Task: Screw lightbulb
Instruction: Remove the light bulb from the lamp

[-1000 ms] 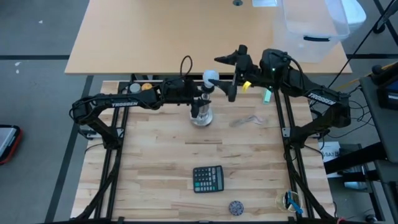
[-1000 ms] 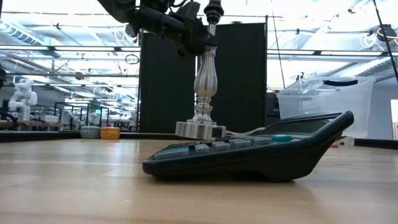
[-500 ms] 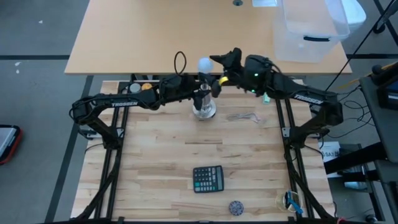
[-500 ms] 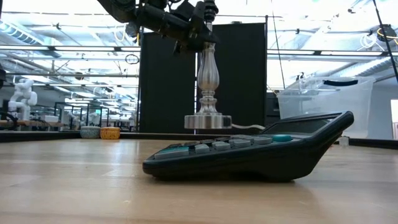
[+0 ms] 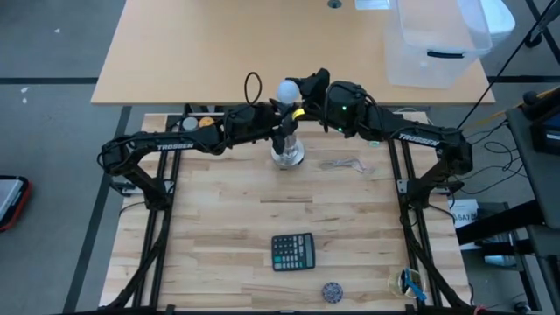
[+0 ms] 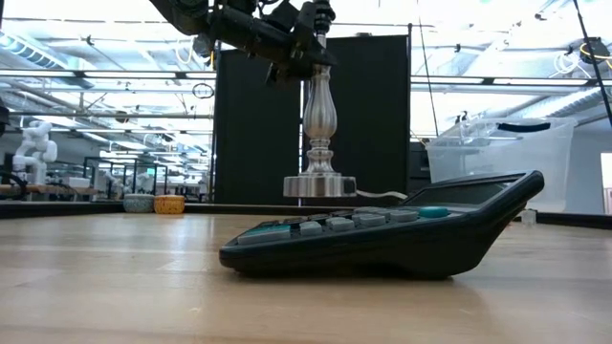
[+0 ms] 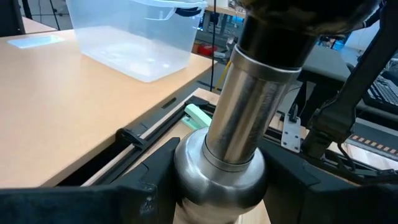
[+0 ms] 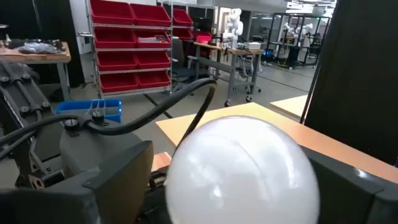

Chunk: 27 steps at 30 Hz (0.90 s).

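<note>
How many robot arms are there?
2. The left arm reaches in from the table's left side to the silver stand. The right arm reaches in from the right side to the lightbulb above that stand. No others show.

I see a silver metal stand [image 5: 286,154] upright near the bench's far edge, a dark calculator [image 5: 292,252] toward the near edge, a small patterned ball [image 5: 332,291] at that edge, and a clear plastic bin [image 5: 437,39] on the table beyond.
</note>
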Each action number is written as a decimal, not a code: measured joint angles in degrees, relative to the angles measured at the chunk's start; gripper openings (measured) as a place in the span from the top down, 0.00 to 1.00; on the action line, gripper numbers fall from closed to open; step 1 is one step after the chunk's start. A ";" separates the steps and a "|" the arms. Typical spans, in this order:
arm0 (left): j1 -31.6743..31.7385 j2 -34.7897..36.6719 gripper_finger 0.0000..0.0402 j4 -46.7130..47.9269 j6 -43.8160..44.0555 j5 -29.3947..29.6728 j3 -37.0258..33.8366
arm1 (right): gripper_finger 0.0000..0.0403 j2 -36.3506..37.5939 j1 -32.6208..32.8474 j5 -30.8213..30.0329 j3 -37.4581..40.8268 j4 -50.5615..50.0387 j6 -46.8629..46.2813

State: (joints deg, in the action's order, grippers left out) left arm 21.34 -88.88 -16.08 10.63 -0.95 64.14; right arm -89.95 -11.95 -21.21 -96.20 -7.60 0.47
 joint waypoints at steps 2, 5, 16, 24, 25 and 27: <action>0.00 0.00 0.57 -0.11 0.00 0.01 0.00 | 0.18 0.00 -0.20 0.13 0.00 -0.02 0.18; 0.00 0.00 0.57 -0.13 0.00 0.01 0.00 | 0.30 0.00 -0.37 0.20 0.00 -0.02 0.22; 0.07 0.00 0.57 -0.22 -1.46 -5.00 -0.07 | 0.35 0.35 -1.61 8.49 0.00 -0.80 1.70; 0.11 -0.13 0.57 0.63 -4.04 -17.29 -0.11 | 0.35 1.24 -5.35 28.92 -0.06 -4.97 2.51; 0.11 -0.13 0.57 0.82 -4.09 -18.60 -0.11 | 0.35 1.37 -6.03 32.26 -0.09 -5.42 2.66; 0.04 -0.15 0.57 1.06 -4.42 -21.11 -0.11 | 0.34 1.53 -7.29 38.48 -0.09 -6.23 2.86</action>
State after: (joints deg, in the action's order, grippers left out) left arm 21.39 -89.03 -15.02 6.21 -22.06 64.03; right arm -88.42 -19.24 17.27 -96.29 -13.83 3.33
